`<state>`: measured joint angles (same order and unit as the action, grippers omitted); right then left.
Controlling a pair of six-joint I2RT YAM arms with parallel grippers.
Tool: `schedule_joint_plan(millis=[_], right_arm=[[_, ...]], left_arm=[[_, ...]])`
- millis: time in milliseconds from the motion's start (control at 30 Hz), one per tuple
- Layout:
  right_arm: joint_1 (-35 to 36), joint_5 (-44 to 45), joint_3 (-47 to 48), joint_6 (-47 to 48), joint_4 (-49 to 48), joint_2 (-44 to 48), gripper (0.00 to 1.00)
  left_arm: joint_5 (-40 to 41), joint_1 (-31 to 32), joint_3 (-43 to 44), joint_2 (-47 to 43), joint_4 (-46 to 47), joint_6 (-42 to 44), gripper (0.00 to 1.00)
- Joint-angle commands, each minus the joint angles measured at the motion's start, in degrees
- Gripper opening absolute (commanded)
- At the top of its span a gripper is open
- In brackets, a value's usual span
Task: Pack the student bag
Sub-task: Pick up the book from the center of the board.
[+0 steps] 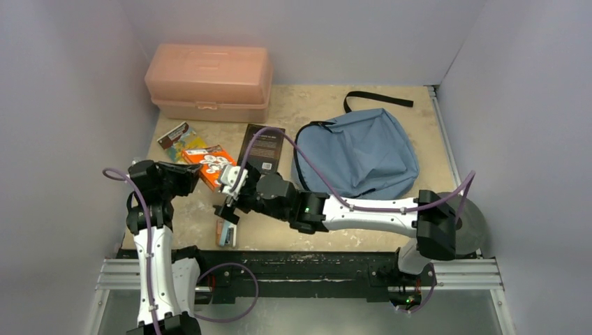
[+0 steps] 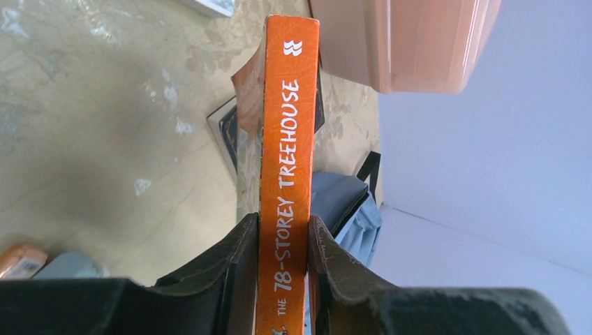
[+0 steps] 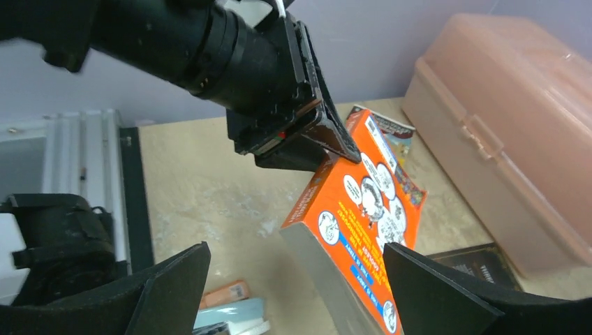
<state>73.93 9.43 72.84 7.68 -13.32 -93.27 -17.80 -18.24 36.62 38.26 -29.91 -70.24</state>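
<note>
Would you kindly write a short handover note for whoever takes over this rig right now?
Left gripper: shut on the orange book, held at a tilt.
Right gripper: open beside that book, holding nothing.
Blue bag lies flat, right of centre.
Black book and comic lie on the table to its left.
Done: one book gripped.
Left: all books into the bag.
</note>
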Motion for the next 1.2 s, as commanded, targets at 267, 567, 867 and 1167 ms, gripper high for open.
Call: schedule_joint_plan(millis=[267,567,867,1167], right_arm=[[4.44,27.55,4.69,22.68,-15.36,-12.75,0.99],[4.04,26.34,2.79,8.84,-14.12,-10.08,0.23],[-23.25,-18.49,-12.92,-33.89,-13.38,7.17,0.0],[-36.07,-27.53,-26.62,-104.4,-50.99,12.01,0.0]], left_arm=[[-2.7,0.57,12.33,-0.19,-17.6,2.88,0.0],[-3.6,0.62,14.55,0.58,-17.37,4.17,0.11],[-11.63,1.48,15.77,-5.34,1.05,10.25,0.95],[-10.85,18.55,3.8,-9.17,34.69,-1.77,0.96]])
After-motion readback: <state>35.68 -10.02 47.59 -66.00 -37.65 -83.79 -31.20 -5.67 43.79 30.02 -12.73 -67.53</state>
